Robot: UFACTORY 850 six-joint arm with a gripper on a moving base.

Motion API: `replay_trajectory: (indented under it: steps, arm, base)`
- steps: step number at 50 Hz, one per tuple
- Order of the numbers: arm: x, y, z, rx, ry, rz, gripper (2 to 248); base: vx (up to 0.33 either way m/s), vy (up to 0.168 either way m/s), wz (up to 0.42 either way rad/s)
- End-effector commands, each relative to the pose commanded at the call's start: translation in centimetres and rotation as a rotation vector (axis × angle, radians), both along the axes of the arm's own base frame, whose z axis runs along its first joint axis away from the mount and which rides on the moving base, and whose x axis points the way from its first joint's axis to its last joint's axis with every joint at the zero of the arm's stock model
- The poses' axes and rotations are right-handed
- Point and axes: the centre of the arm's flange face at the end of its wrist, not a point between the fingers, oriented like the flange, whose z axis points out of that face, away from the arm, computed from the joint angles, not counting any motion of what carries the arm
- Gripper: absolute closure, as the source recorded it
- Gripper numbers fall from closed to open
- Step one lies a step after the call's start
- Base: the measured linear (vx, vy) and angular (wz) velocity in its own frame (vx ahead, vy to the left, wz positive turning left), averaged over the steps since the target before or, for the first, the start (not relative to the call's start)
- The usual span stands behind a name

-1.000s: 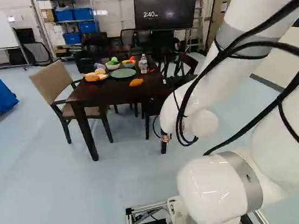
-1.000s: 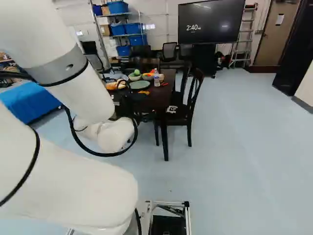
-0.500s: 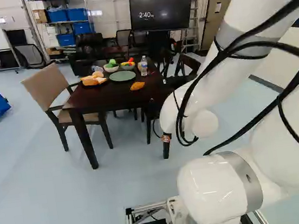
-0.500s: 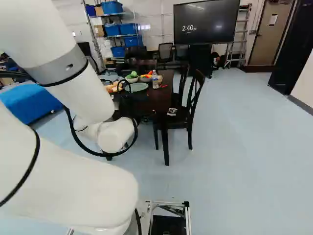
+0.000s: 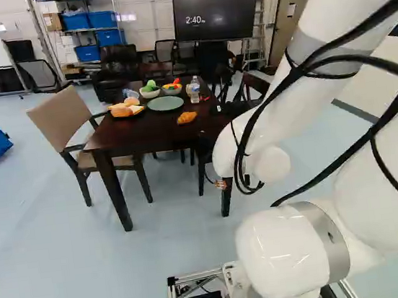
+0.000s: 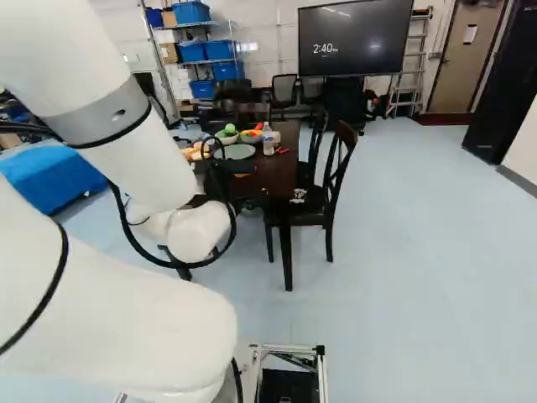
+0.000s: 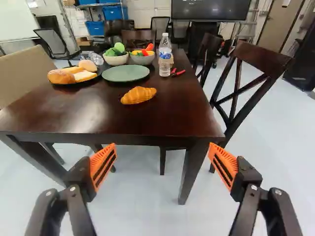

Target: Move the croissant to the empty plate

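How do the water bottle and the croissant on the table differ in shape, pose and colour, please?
The bottle is tall and narrow, while the croissant is low and curved. The bottle stands upright; the croissant lies flat. The bottle is mostly clear, the croissant golden orange. Both rest directly on the dark table.

Dark table with croissant, plates, bowls, bottle, red tool.
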Motion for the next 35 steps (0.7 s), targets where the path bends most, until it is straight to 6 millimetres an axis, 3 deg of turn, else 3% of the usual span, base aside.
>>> replay_trajectory:
  steps: [35]
  arm:
    - [0.0, 0.0, 0.0, 0.0, 0.0, 0.0, 3]
  base:
    - [0.074, 0.001, -0.008]
